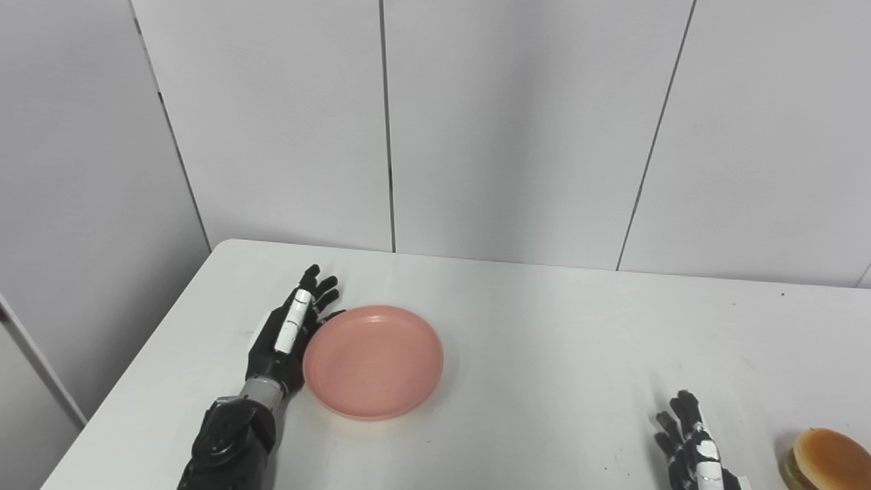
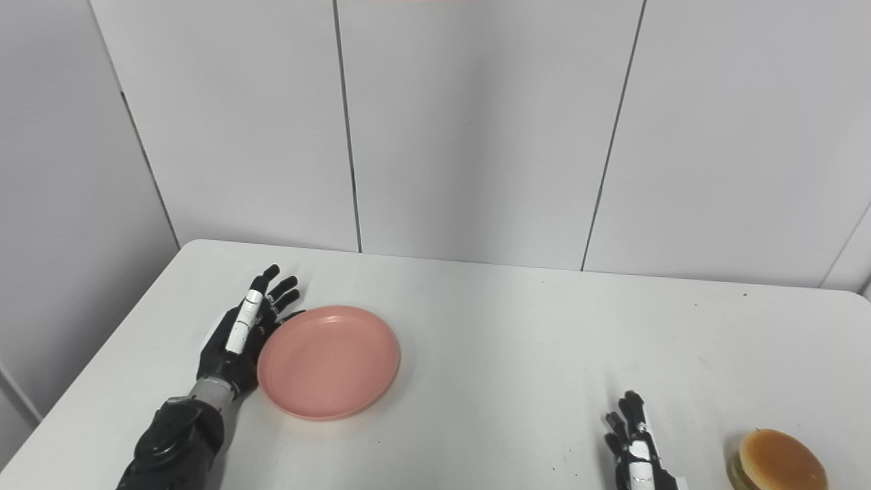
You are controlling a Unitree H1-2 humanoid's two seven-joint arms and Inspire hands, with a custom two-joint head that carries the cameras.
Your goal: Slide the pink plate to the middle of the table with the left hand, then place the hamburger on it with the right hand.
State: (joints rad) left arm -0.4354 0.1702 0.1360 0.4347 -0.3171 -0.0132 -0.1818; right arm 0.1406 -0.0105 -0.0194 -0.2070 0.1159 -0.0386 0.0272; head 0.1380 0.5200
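White table fills the view, and the pink plate sits on its left part, at about nine o'clock from the table's middle, so this reads as the first step: the slide. The left hand stands on edge at the plate's nine o'clock side, fingers straight and apart, holding nothing, its palm touching or just shy of the rim; I can't tell which. Next move, by my reading, is a steady sideways push toward three o'clock, palm kept low against the rim so the plate doesn't tip or spin away. Plenty of bare tabletop lies that way, nothing between plate and centre. The table's left edge is near the arm, the far edge with the wall well behind. Down at five o'clock the right hand waits, fingers extended and empty, partly cut by the frame. The hamburger sits just beside it at the right, near the front edge.
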